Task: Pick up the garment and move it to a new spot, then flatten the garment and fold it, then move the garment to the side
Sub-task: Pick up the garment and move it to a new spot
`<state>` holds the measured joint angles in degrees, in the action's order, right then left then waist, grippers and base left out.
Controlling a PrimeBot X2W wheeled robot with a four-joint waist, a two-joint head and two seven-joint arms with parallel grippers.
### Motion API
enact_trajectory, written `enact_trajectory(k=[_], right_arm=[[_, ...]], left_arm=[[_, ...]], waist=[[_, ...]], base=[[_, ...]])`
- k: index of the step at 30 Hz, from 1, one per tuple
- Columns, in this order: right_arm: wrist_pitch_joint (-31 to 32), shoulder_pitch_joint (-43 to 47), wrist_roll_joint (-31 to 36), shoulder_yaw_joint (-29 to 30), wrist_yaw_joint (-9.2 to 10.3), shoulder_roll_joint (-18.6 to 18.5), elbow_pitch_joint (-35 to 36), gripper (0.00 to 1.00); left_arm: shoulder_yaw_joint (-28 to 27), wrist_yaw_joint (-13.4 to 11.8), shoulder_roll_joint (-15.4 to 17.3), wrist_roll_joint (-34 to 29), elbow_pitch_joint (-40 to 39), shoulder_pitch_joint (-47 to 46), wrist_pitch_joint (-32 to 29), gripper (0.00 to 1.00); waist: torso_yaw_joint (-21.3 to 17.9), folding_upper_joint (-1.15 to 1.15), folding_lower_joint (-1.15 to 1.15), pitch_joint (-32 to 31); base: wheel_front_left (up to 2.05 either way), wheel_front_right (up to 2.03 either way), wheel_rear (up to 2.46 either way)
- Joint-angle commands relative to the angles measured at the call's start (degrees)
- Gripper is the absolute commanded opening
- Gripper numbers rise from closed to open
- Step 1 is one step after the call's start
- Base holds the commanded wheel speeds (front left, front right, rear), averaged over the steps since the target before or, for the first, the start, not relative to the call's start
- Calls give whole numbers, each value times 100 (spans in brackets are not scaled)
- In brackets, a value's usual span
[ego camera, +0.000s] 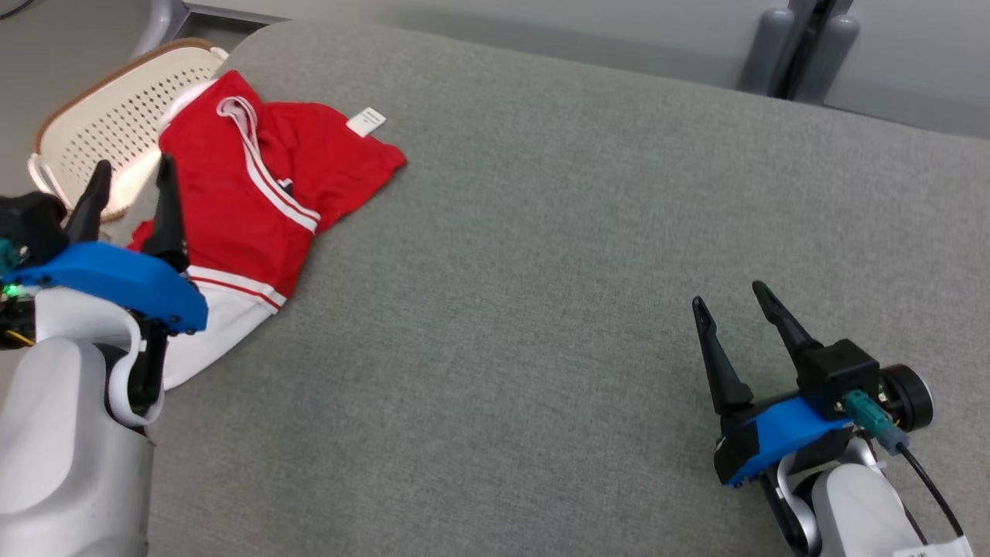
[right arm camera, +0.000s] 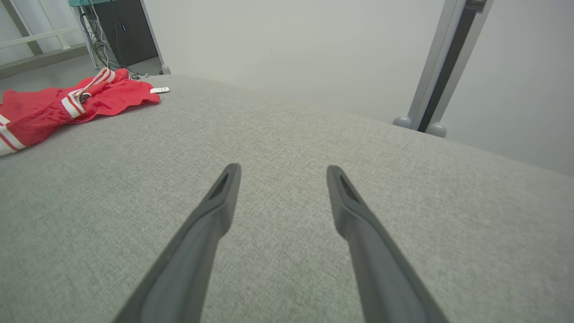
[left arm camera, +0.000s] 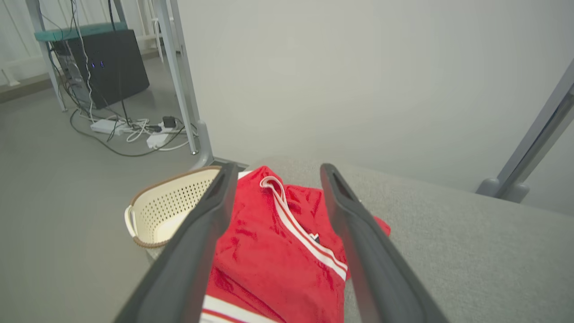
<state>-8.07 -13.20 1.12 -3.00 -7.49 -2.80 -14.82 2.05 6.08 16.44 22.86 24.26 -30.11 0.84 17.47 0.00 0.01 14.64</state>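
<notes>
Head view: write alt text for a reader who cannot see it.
A crumpled red garment with white stripes lies at the far left of a grey surface, beside a cream perforated basket. The left gripper hovers by it, jaws open; the right gripper, also open, is at lower right.

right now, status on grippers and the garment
Both open, empty: left gripper by the garment, right gripper over bare cushion. Garment crumpled at left edge, basket beside it. Nothing blocking.

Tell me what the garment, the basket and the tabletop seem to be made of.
Garment: soft red fabric, perhaps a knit, with white stripes and a slight sheen; it lies in folds. Basket: probably cream plastic, matte, pierced with rows of small holes, brown rim. Tabletop: covered in grey woven cloth, matte, with a flecked weave.
</notes>
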Motion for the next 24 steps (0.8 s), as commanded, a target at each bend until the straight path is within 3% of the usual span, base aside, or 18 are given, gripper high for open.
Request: enact_trajectory(k=[1, 10, 17, 18, 19, 20, 21, 24], right_arm=[[69, -99, 83, -13, 0, -18, 95, 100], [327, -203, 383, 16, 0, -19, 516, 100], [353, -214, 439, 83, -1, -19, 690, 100], [340, -204, 420, 87, -1, -19, 688, 100], [332, -188, 399, 82, -1, -19, 675, 100], [320, -166, 377, 74, -1, -19, 653, 100], [304, -146, 358, 58, -1, -19, 627, 100], [260, -98, 273, 45, -1, -18, 556, 100]], left_arm=[[148, 59, -13, 138, 306, -240, -328, 100], [1037, 154, 83, 661, 1307, -722, -1719, 100], [1575, 139, 332, 1031, 1590, -802, -1882, 100], [1601, 139, 345, 1046, 1659, -809, -1841, 76], [1608, 139, 359, 1061, 1730, -830, -1810, 36], [1620, 139, 379, 1077, 1796, -851, -1769, 7], [1625, 140, 419, 1077, 1854, -874, -1697, 0], [1627, 140, 472, 1082, 1937, -940, -1442, 0]], waist=[[-21, 0, -1, 184], [-247, 0, -1, 879], [-332, 0, -1, 1051], [-342, 0, -1, 1042], [-352, 0, -1, 1025], [-360, 0, -1, 1000], [-369, 0, -1, 972], [-374, 0, -1, 867]], base=[[0, 0, 0], [0, 0, 0], [0, 0, 0], [0, 0, 0], [0, 0, 0], [0, 0, 0], [0, 0, 0], [0, 0, 0]])
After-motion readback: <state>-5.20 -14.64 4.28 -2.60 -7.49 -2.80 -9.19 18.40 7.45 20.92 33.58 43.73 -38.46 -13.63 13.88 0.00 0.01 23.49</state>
